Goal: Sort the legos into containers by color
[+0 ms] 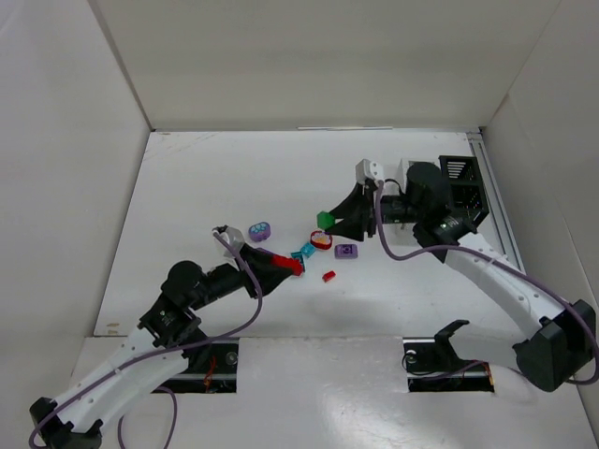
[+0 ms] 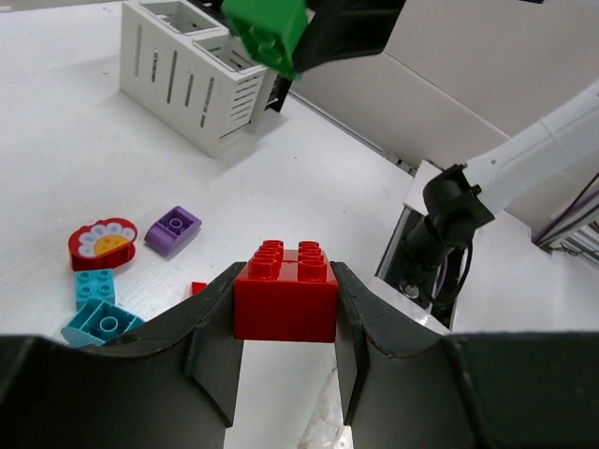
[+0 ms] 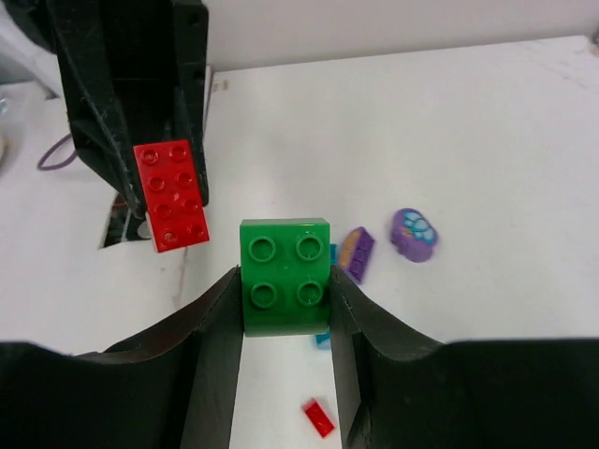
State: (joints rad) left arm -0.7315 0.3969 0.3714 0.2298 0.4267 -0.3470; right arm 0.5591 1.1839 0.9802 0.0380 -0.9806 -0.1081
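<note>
Firmly held, glossy studded red brick [image 2: 285, 295] in left gripper [image 2: 285, 301]; studded blocky green brick [image 3: 284, 277] pinched by right gripper [image 3: 284, 297]

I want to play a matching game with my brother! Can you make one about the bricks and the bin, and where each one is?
Things:
1. big red brick
2. green brick
3. flower piece
4. black bin

Places:
A. lying loose in the middle of the table
B. gripped in the right hand
C. standing near the table's right edge
D. gripped in the left hand

Pairs: 1-D, 2-B, 3-A, 4-C.
</note>
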